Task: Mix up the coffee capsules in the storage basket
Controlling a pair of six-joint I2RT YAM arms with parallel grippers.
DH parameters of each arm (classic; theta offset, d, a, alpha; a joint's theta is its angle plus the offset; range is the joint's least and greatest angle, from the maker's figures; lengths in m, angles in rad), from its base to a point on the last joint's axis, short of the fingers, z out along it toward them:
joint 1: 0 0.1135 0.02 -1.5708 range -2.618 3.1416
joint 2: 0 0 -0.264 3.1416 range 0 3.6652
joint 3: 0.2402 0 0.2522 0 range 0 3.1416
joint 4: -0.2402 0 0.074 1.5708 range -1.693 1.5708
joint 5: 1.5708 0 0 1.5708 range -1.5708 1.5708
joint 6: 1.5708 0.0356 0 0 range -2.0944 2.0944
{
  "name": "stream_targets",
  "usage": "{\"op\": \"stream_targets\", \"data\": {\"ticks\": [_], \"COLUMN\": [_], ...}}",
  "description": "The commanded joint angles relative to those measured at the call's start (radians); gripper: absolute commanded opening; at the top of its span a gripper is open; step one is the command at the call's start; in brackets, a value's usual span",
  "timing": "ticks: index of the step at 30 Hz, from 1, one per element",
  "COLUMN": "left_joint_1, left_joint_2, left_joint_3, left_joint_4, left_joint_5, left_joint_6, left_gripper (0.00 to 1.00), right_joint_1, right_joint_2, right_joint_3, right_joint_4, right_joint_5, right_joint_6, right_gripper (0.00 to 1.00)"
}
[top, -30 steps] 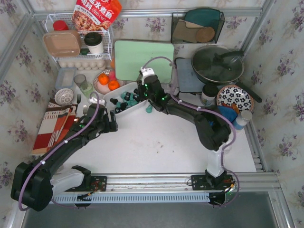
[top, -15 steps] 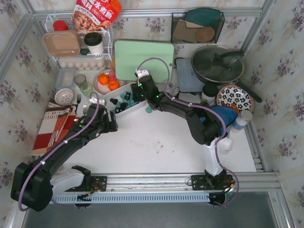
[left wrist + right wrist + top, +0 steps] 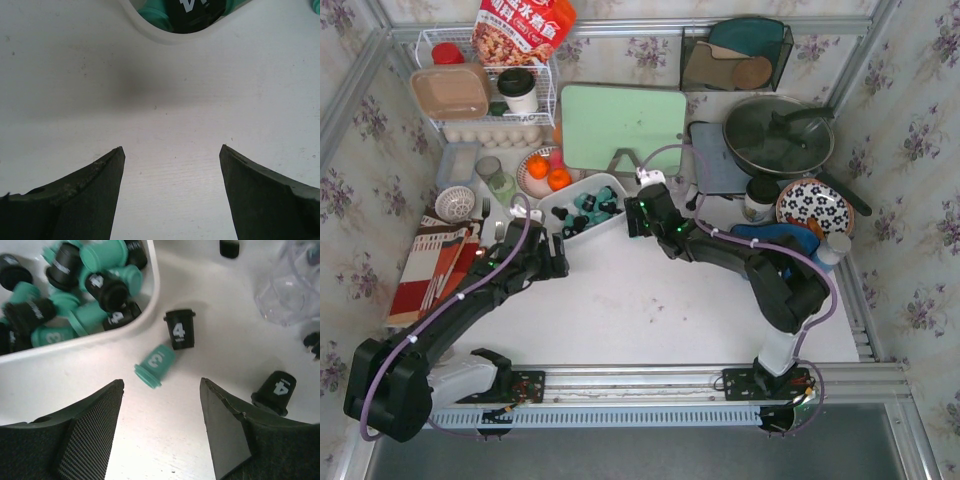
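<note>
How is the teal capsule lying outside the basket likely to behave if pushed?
The teal capsule lies on its side, so it would probably roll, curving because its body tapers. It looks small and hollow, so it is likely light; a nudge may send it skidding over the smooth table.

Right gripper withdrew from storage basket, jaws opened.
</note>
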Motion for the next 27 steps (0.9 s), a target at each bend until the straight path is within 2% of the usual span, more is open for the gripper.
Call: {"op": "stream_targets", "data": {"ticks": [1, 8, 20, 27], "left_joint_1": [0.000, 0.000, 0.000, 0.000], "left_joint_2": [0.006, -0.007, -0.028, -0.032], "left_joint_3": [0.000, -0.001, -0.002, -0.004], "left_joint_4": [0.023, 0.015, 0.009, 0.010], "left_joint_5": [0.010, 0.001, 0.015, 0.010], "left_joint_6": [-0.008, -0.005, -0.007, -0.007], "left_gripper": [0.79, 0.79, 0.79, 0.79], "right_joint_1": [-0.002, -0.006, -0.022, -0.026], "right_joint_2": [0.018, 0.112, 0.237, 0.239], "right_joint_3": [-0.029, 0.011, 0.076, 0.052], "right_joint_4": [0.068, 0.107, 0.063, 0.067], "right_joint_5": [0.032, 0.010, 0.005, -0.011], "right_joint_6": [0.070, 0.139, 0.199, 0.197], "right_gripper": [0.69, 0.65, 0.64, 0.50]}}
